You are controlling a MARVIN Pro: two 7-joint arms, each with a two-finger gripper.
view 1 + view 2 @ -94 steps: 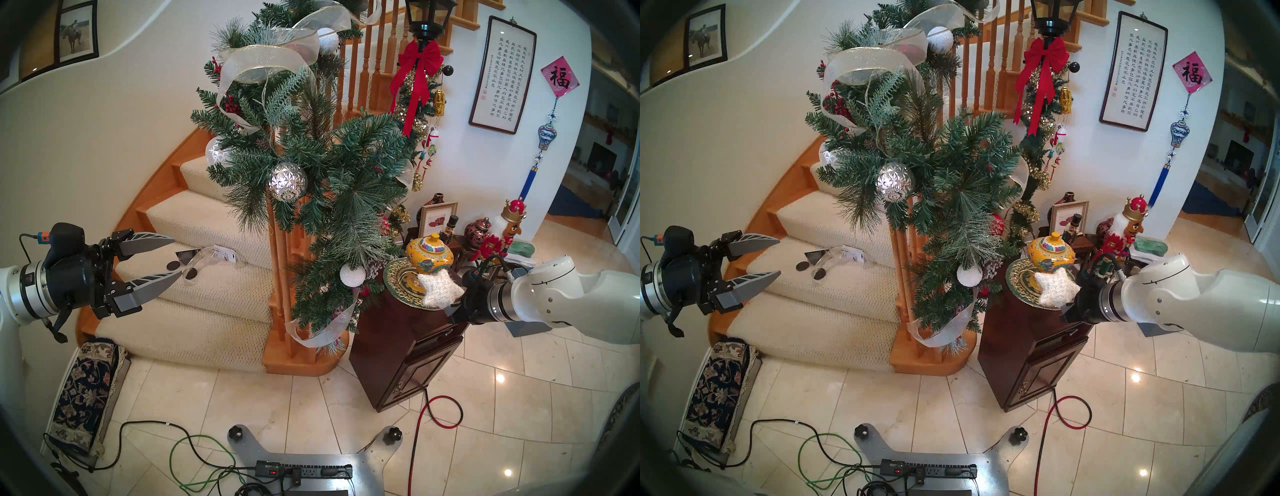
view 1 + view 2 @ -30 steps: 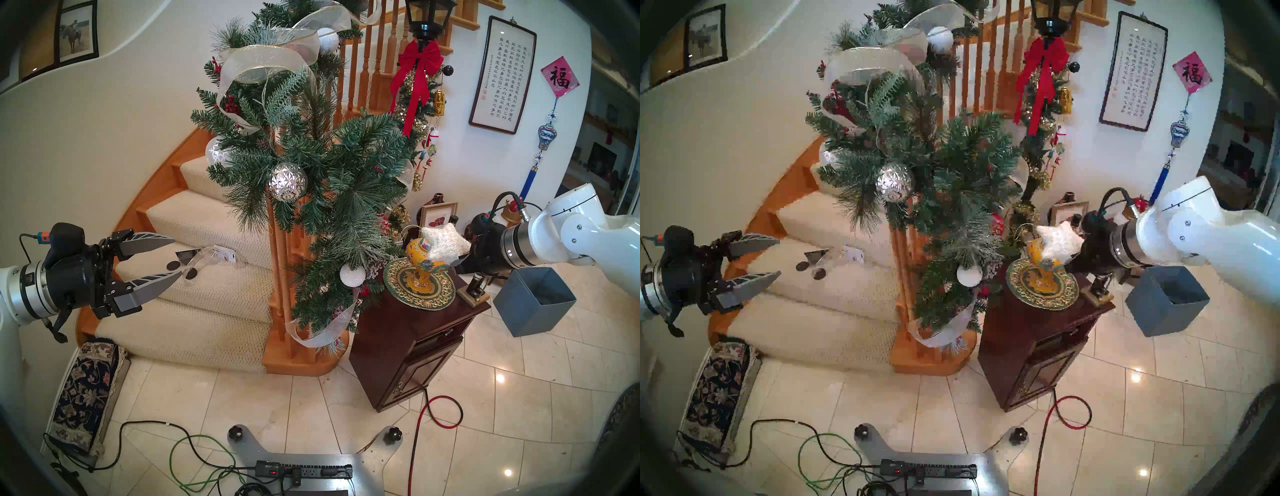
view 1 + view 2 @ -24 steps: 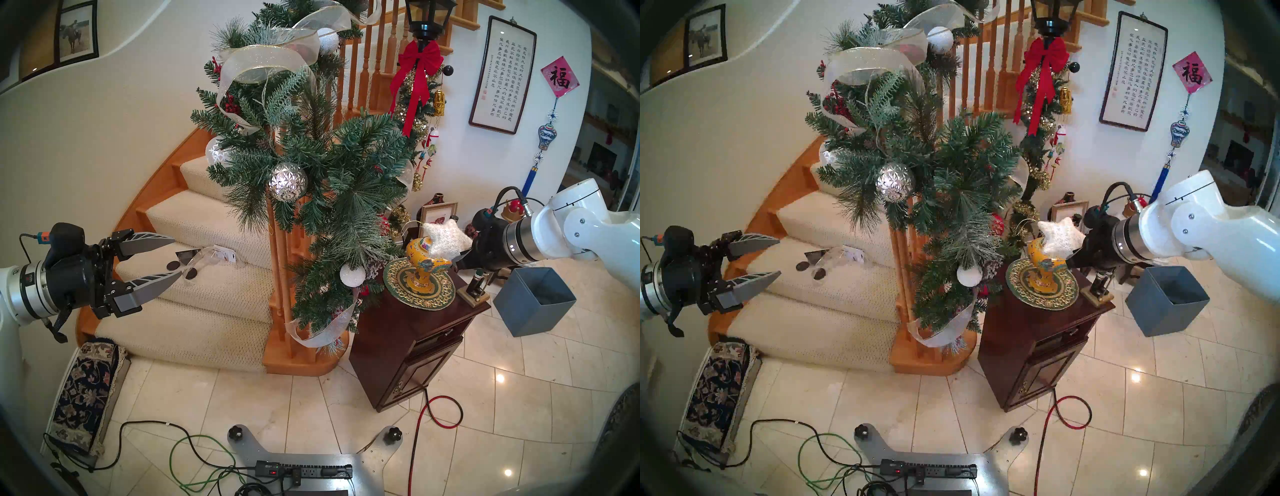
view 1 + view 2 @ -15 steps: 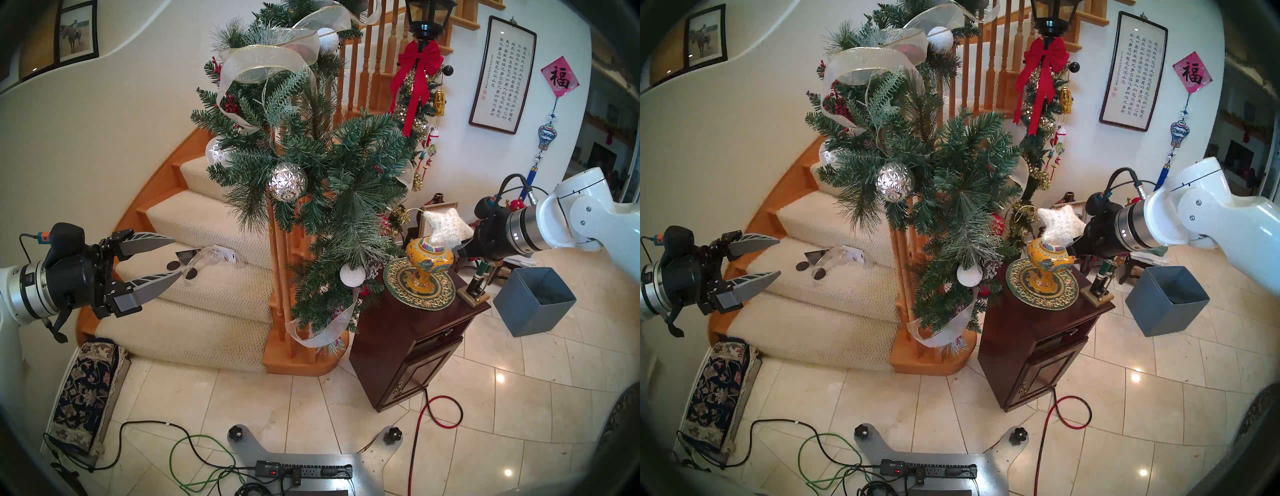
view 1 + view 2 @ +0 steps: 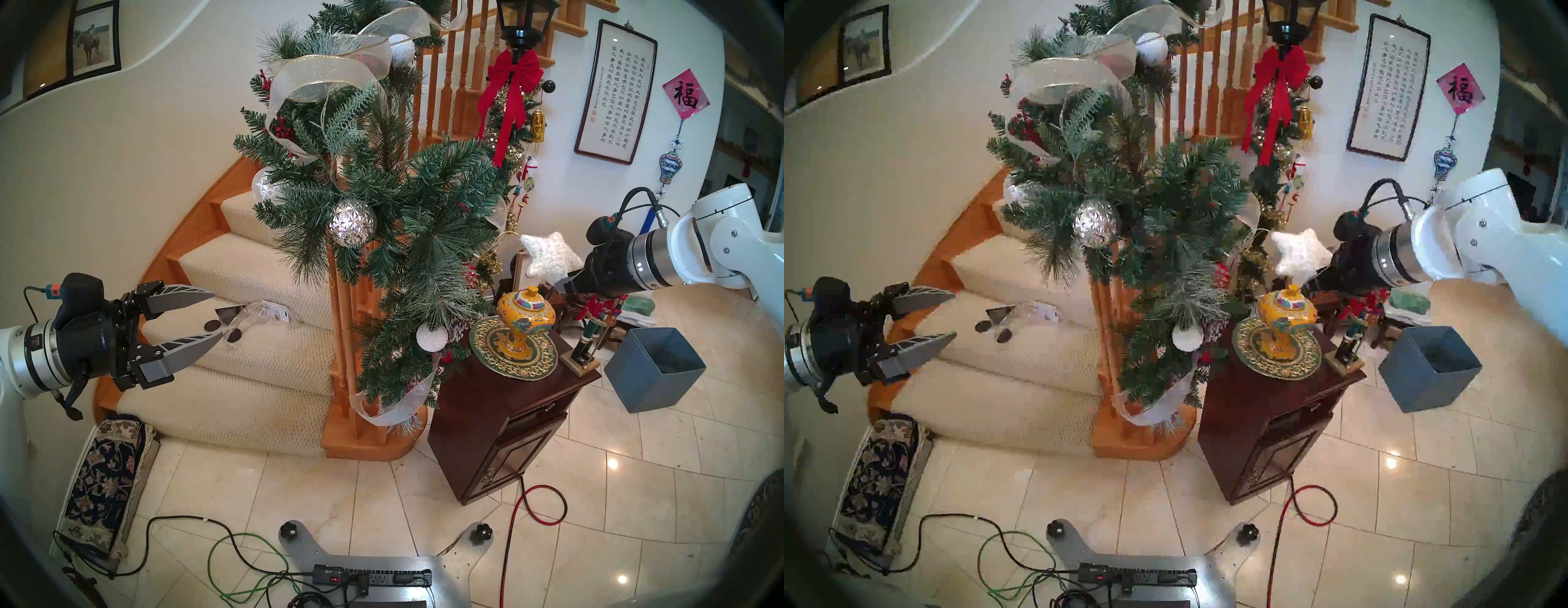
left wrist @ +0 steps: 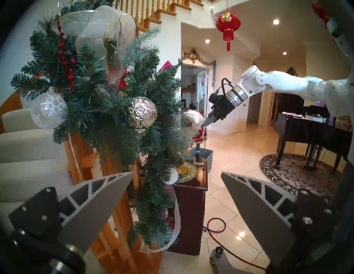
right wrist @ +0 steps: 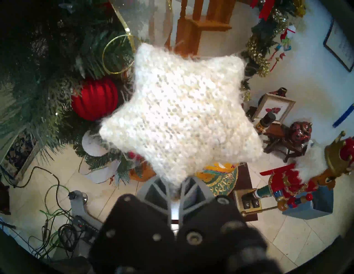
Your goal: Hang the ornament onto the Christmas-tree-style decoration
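Star (image 5: pixel 549 257) sits pinched by one point between the right gripper's (image 5: pixel 564 285) closed fingers, in the air at 3 o'clock of the garland (image 5: pixel 394 204), above the yellow jar (image 5: pixel 525 322). Left gripper (image 5: pixel 212 314) hangs wide open and empty at 9 o'clock.

The garland (image 5: pixel 382 204) hangs down the stair rail, left of the cabinet (image 5: pixel 509 420). On the cabinet a jar (image 5: pixel 526 322) stands on a plate (image 5: pixel 488 344). The star (image 5: pixel 549 257) is above the jar, just right of the garland, at the right gripper (image 5: pixel 566 285). The left gripper (image 5: pixel 212 312) is over the stairs (image 5: pixel 254 271), well left. A box (image 5: pixel 653 369) sits on the floor right of the cabinet.
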